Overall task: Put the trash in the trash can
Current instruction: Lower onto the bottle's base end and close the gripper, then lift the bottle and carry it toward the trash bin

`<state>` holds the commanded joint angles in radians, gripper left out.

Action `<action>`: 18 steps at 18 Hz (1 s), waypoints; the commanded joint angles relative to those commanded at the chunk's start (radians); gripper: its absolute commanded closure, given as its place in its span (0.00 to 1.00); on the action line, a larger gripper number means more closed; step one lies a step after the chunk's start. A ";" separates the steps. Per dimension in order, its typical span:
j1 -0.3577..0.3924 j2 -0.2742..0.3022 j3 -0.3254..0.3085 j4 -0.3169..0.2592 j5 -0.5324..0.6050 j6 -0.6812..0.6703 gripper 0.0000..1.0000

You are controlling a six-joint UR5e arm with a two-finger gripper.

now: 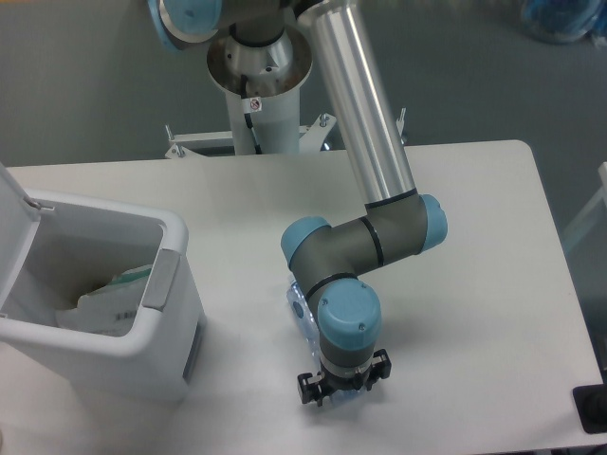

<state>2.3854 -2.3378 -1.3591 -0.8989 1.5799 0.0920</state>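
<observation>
The clear bluish bottle (300,311) lies on the table, mostly hidden under my arm's wrist; one end peeks out left of the wrist and a bit shows below the gripper. My gripper (343,377) points straight down over it, open, its black fingers (306,387) straddling the bottle on either side. The white packet (112,305) with its label lies inside the trash can (174,233), a white bin at the left with its lid (15,216) swung up and a grey latch on the right wall.
The table's front edge runs just below the gripper. The arm's base column (258,104) stands behind the table's far edge. A dark object (592,409) sits at the right front corner.
</observation>
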 joint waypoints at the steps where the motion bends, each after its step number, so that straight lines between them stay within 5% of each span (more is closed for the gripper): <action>1: 0.000 -0.002 0.000 0.002 0.006 0.000 0.18; 18: 0.000 0.003 -0.003 0.002 0.006 0.000 0.33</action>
<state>2.3853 -2.3347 -1.3622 -0.8974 1.5861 0.0920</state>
